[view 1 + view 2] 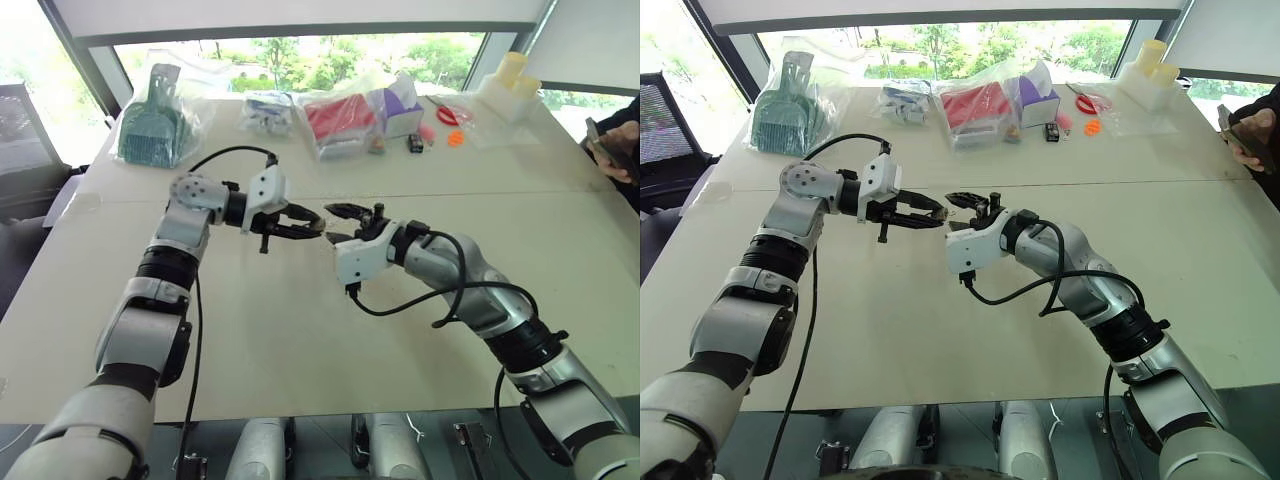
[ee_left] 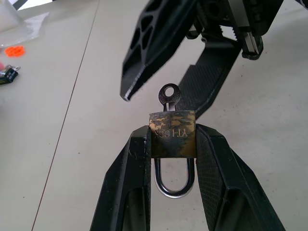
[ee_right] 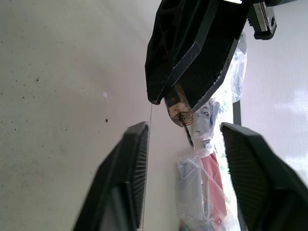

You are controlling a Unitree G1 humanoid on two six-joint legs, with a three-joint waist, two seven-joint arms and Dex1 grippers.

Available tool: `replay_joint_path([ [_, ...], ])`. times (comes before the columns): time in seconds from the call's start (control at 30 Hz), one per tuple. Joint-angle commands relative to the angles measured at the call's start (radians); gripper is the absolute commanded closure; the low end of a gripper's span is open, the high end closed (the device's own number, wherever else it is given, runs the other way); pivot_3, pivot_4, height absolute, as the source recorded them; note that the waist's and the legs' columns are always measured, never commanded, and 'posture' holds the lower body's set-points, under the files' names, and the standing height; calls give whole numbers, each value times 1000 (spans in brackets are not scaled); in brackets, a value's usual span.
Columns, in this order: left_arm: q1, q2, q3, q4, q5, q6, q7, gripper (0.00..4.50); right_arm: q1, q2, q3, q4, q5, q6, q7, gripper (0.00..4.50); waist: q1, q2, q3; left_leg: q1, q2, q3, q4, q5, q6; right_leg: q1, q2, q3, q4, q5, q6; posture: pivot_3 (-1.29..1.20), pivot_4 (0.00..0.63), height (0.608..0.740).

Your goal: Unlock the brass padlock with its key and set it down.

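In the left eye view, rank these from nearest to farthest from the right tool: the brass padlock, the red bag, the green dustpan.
1. brass padlock, held by the left tool, just off the right tool's tips.
2. red bag, at the table's far edge, straight beyond.
3. green dustpan, bagged at the far left corner.
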Motion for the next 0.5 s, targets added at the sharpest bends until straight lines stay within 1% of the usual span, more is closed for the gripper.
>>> replay_joint_path([
  [0.03,-24,8,3,-18,-7,-20,8,3774,-8,-11,-37,-25,-6,-7,0,4163,0,0,0,0,0,0,0,0,0,0,0,0,0,0,0,0,150,740],
  [0.07,-25,8,2,-17,-6,-21,9,3774,-8,-12,-38,-24,-7,-8,1,4383,0,0,0,0,0,0,0,0,0,0,0,0,0,0,0,0,150,740],
  [0.37,-29,8,-5,-25,9,-63,39,3774,-8,-11,-38,-27,2,0,29,4383,0,0,0,0,0,0,0,0,0,0,0,0,0,0,0,0,150,740],
  [0.5,-27,5,-21,-43,47,-169,97,3774,2,12,-45,-33,70,64,108,4383,1,0,0,0,0,0,0,0,0,0,0,0,0,0,0,0,150,740],
])
